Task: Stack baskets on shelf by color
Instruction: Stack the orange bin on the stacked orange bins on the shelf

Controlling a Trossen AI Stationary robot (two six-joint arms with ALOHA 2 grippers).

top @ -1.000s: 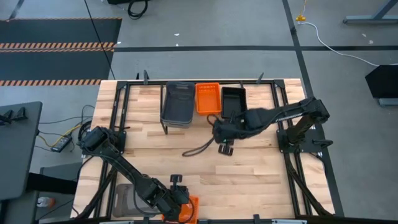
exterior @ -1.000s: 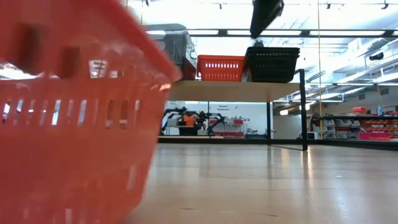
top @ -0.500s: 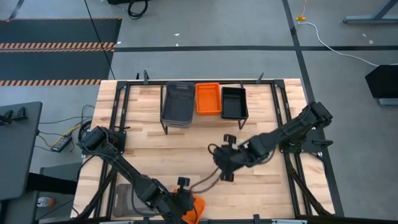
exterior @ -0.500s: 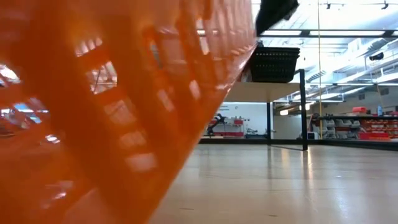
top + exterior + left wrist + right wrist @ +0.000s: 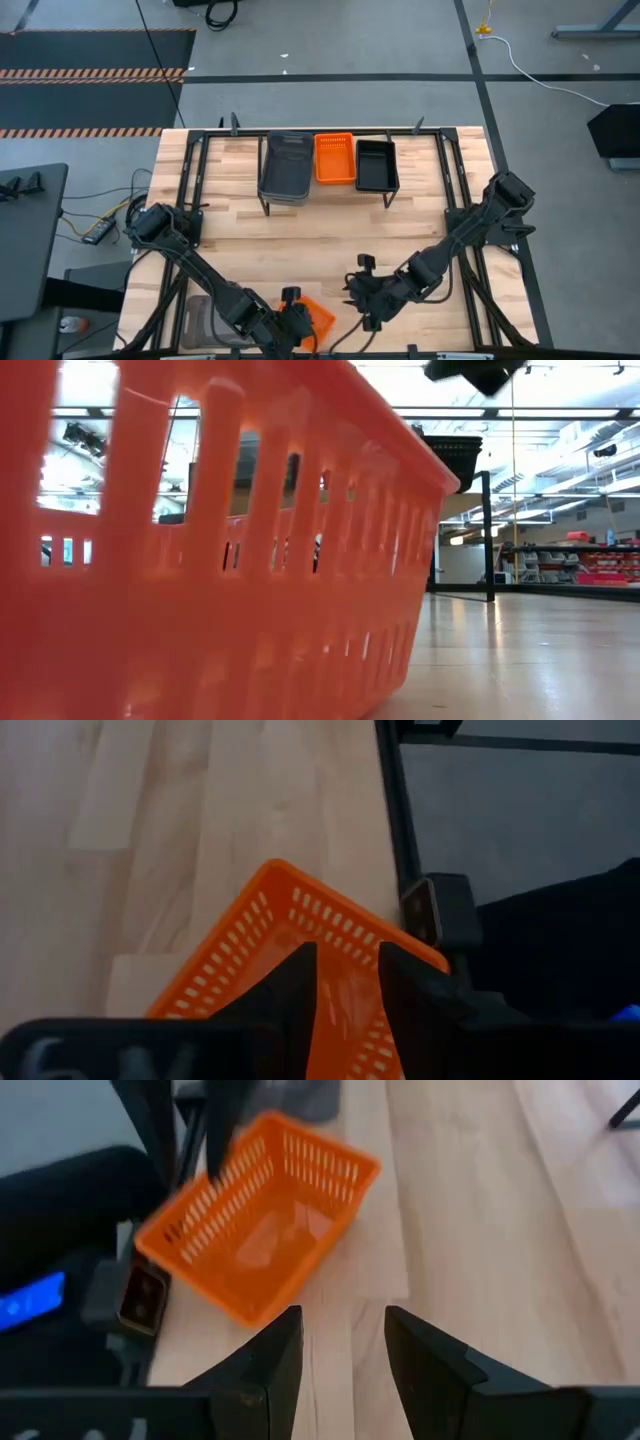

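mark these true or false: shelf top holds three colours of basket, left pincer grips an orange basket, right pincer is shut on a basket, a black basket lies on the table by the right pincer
1. The shelf top holds grey, orange and black baskets side by side. True.
2. The left pincer grips the orange basket by its wall. True.
3. The right pincer is shut on a basket. False: it is open and empty, facing the orange basket.
4. A black basket lies on the table beside the right pincer. False: the black basket sits on the shelf.
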